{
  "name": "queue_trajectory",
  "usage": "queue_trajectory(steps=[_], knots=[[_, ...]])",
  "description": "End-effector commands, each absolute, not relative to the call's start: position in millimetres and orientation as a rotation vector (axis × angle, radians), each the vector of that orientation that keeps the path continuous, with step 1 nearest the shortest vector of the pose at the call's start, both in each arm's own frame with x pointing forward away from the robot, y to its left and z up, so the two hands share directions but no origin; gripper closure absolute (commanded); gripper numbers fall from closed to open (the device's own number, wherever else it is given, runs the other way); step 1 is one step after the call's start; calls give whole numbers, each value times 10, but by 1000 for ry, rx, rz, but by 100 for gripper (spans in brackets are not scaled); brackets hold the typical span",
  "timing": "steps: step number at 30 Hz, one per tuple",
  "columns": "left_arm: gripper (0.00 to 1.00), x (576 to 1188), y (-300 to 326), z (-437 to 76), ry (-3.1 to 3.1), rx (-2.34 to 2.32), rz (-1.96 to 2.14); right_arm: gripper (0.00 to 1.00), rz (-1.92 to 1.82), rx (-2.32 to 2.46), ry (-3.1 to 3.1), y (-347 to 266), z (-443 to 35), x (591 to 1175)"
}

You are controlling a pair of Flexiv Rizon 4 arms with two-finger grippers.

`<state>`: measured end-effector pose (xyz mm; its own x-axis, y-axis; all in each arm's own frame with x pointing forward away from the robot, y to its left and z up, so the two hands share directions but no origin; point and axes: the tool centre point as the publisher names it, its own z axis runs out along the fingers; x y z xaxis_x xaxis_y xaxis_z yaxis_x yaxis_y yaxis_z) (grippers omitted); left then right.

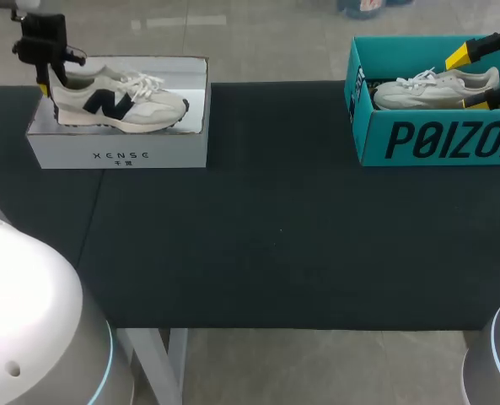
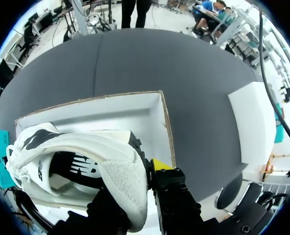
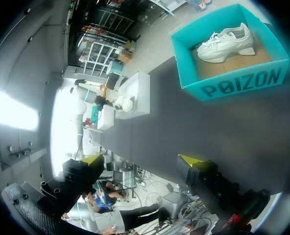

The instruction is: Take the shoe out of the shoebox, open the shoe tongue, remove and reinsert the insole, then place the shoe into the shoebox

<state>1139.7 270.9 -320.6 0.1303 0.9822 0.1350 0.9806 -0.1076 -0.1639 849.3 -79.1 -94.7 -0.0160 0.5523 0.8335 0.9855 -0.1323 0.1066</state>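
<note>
Your left gripper [image 1: 49, 87] is clamped on the heel of the white shoe [image 1: 119, 103] with the dark side mark, one yellow-tipped finger [image 2: 159, 164] on the outer heel and the other inside the collar. That shoe lies within the outline of the white shoebox [image 1: 119, 156], toe to the right; you cannot tell from these views whether its sole rests on the box floor. The shoebox stands open at the far left of the dark table [image 1: 275, 228]. Your right gripper [image 1: 467, 80] hangs over the teal box [image 1: 435, 139] at the far right, its two fingers spread wide and holding nothing. In the right wrist view the teal box sits well ahead of those fingers, apart from them. Inside the teal box a second, pale grey shoe [image 1: 431, 87] lies with its toe to the left, laces up. Between the two boxes you see only bare dark tabletop
</note>
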Motion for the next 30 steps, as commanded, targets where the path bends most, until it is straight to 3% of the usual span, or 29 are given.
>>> queue_trajectory(steps=[1, 30], knots=[[100, 11416, 2712, -3245, -1944, -2170, -3, 0, -1041, -1731, -1603, -787, -949, 8501], [100, 11204, 2600, -3751, -1935, -2071, 51, 0, -1041, -1731, -1603, -787, -949, 8501]])
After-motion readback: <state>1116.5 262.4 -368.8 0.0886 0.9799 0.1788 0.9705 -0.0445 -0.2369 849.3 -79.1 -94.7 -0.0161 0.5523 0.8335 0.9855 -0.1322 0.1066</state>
